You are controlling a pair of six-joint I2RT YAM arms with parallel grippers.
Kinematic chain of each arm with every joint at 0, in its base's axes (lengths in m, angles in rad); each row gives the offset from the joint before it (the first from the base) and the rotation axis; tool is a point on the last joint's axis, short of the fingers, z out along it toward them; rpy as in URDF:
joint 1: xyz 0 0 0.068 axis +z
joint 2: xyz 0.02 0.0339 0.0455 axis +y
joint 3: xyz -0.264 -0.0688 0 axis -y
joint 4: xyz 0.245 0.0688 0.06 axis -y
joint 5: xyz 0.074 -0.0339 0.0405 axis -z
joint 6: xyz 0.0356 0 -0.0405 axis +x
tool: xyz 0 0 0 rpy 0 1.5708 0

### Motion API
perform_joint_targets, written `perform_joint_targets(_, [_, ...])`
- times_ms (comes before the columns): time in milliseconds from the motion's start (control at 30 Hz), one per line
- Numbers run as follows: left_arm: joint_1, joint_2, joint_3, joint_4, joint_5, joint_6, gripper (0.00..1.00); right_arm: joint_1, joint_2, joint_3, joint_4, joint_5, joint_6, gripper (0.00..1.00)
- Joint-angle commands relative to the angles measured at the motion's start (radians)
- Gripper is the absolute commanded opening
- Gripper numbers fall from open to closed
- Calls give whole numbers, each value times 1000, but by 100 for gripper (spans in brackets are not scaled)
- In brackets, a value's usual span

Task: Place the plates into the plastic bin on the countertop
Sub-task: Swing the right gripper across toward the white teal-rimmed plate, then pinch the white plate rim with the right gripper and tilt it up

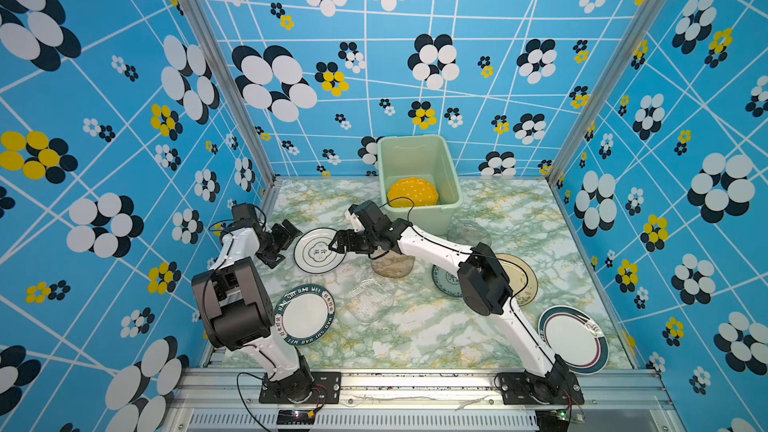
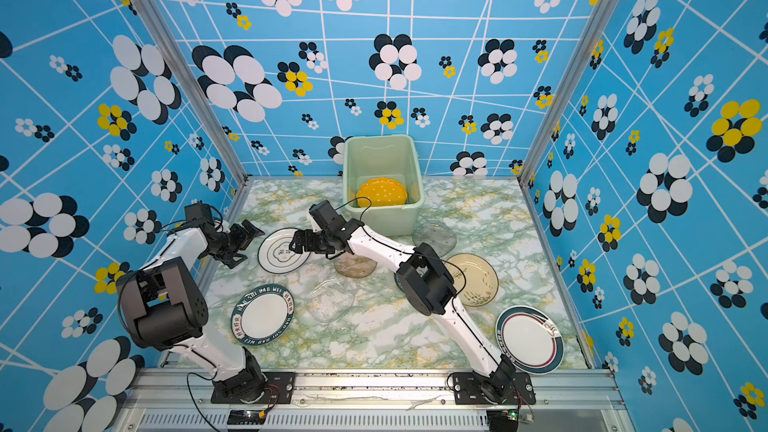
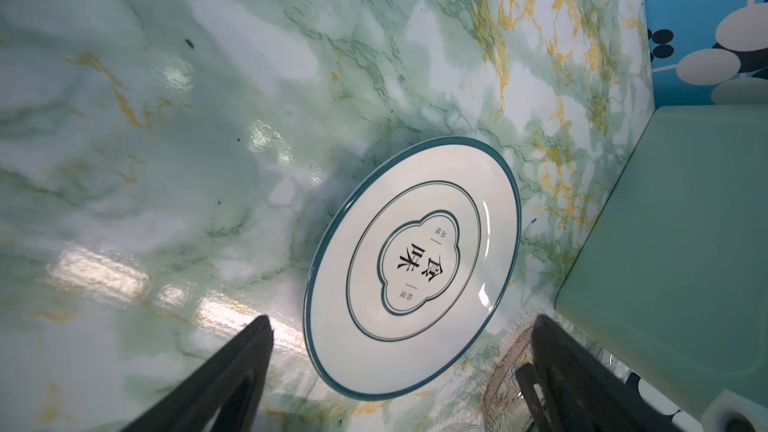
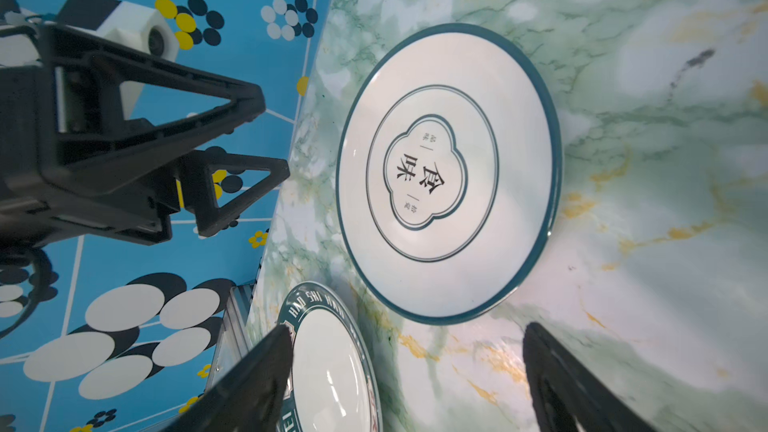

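right gripper (image 1: pixel 338 243) hangs over the table with its jaws spread wide and nothing between them, reaching across the middle to the three o'clock edge of the white plate (image 1: pixel 318 251) with the dark rim. whether it touches that rim, can't tell from here. left gripper (image 1: pixel 292 231) waits at the same plate's nine o'clock, jaws wide as well, holding nothing, just off the rim. the white plate lies flat on the countertop (image 1: pixel 415 326), out at ten o'clock if the back wall is twelve. bin (image 1: pixel 419 218) stands at twelve o'clock against the back wall, and the yellow plate (image 1: pixel 411 193) with white dots is already inside it. working outward now: brown glass plate (image 1: pixel 392 270) near the centre, partly under the right arm. clear glass plate (image 1: pixel 370 299) just toward six from it. lettered plate (image 1: pixel 305 317) at seven o'clock, beside the left arm. grey glass plate (image 1: pixel 471 232) at one o'clock, just beside the bin's near corner. blue-patterned plate (image 1: pixel 444 282) and cream plate (image 1: pixel 521 280) at three o'clock, both partly hidden by the right arm's elbow. striped plate (image 1: pixel 573 338) down at the five o'clock corner.
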Motion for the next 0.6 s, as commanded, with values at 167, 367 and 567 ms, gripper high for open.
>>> perform_joint_targets(167, [20,105,53,-2,75,73,99,12,31,49,24,76,75,89])
perform_joint_targets(367, [21,134,31,101,99,-15,99,12,69,95,-23,93,91,89])
perform_joint_targets(567, [21,163,15,167,127,-70,99,12,138,196,-89,69,97,89])
